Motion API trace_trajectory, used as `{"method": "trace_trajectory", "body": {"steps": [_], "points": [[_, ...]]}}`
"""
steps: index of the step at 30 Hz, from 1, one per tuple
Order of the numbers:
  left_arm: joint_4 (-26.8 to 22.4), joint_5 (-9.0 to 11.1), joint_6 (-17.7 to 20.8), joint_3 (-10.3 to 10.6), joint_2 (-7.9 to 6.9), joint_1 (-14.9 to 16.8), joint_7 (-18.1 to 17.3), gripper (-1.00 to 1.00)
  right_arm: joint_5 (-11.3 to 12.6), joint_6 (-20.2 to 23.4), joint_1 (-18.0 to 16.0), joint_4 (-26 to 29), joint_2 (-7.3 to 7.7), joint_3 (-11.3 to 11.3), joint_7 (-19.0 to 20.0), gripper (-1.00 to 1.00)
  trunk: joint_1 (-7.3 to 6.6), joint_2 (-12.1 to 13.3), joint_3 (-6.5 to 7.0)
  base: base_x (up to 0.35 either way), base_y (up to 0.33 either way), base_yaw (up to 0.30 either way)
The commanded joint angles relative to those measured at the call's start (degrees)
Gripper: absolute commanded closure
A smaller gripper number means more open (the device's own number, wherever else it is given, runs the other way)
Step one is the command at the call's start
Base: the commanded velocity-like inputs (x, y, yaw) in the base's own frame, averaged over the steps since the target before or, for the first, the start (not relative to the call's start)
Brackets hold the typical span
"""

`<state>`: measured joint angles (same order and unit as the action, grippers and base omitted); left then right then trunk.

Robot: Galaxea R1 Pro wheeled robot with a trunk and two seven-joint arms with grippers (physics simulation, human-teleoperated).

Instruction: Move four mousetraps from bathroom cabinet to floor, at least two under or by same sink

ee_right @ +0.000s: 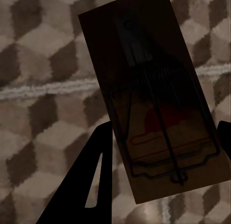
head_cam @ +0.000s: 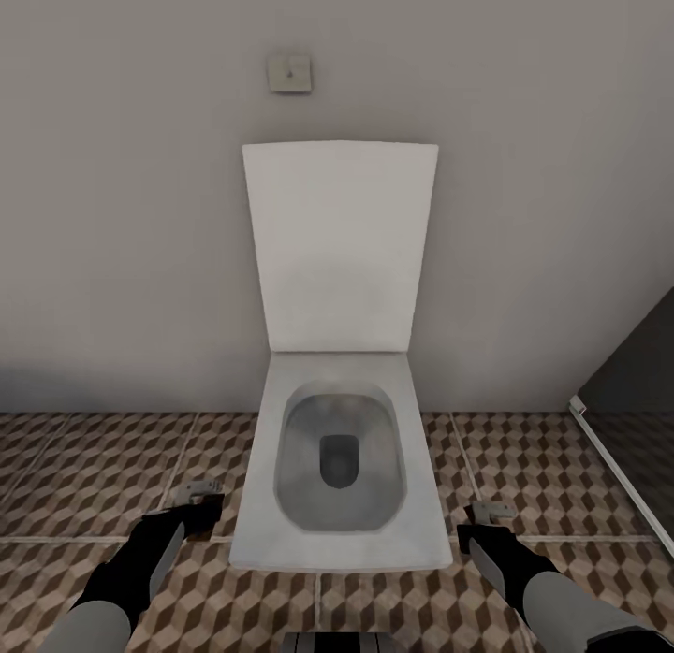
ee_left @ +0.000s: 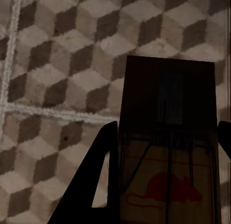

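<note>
I hold two mousetraps, one in each hand, low over the cube-patterned bathroom floor (head_cam: 94, 466). My left gripper (head_cam: 194, 505) is shut on a dark-brown mousetrap (ee_left: 168, 137) with wire parts and a red mouse print, left of the toilet. My right gripper (head_cam: 487, 522) is shut on another mousetrap (ee_right: 154, 98), which sits tilted between the fingers (ee_right: 94, 176), right of the toilet. In the head view both traps (head_cam: 197, 491) (head_cam: 493, 510) stick out forward past the fingertips. The cabinet and the sink are out of view.
A white toilet (head_cam: 337, 466) with its lid up stands straight ahead against a grey wall, between my two arms. A small flush plate (head_cam: 290, 73) is on the wall above. A dark glass panel with a pale frame (head_cam: 622, 466) stands at the right.
</note>
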<state>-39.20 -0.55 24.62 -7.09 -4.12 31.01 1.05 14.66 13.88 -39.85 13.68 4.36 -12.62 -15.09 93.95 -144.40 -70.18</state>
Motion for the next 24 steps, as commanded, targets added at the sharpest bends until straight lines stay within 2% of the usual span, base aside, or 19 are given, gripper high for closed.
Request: {"method": "trace_trajectory", "body": {"steps": [1, 12, 24], "points": [[-0.13, -0.15, 0.32, -0.03, 0.1, 0.01, 0.19, 1.0, 0.55, 0.37, -0.01, 0.16, 0.04, -0.47, -0.28, 1.0, -0.01, -0.02, -0.05, 0.0, 0.0, 0.0], [-0.3, -0.18, 0.34, -0.1, 0.42, 0.01, 0.24, 1.0, 0.54, 0.36, 0.02, 0.2, -0.17, -0.51, -0.46, 1.0, -0.01, -0.02, -0.05, 0.0, 0.0, 0.0], [-0.35, -0.22, 0.34, -0.03, 0.38, 0.01, 0.1, 1.0, 0.54, 0.43, 0.03, 0.2, -0.21, -0.59, -0.23, 1.0, 0.3, -0.18, -2.7, 0.0, 0.0, 0.0]]}}
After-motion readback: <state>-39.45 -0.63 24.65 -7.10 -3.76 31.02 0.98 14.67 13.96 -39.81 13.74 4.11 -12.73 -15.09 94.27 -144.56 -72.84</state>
